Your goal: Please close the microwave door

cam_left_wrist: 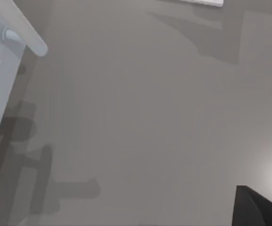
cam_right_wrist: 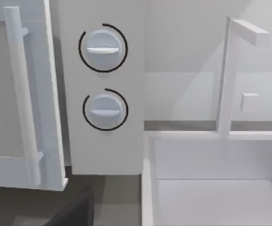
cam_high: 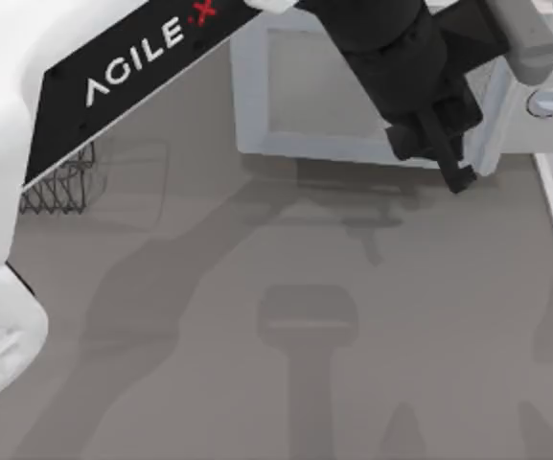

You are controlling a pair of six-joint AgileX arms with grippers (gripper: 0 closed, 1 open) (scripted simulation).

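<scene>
At the tabletop's far edge, the left end effector [cam_high: 449, 158], finger state unclear, held in front of the flat white grey-windowed microwave door [cam_high: 338, 91], seemingly nearly shut; final push likely remained.

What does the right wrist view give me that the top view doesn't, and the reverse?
Right wrist view alone: both knobs, upper and lower, face-on, plus a white sink with its faucet beside the microwave. Top view alone: the left gripper at the door's handle edge, and a wire rack at the table's left. Both: the microwave door and its bar handle.
</scene>
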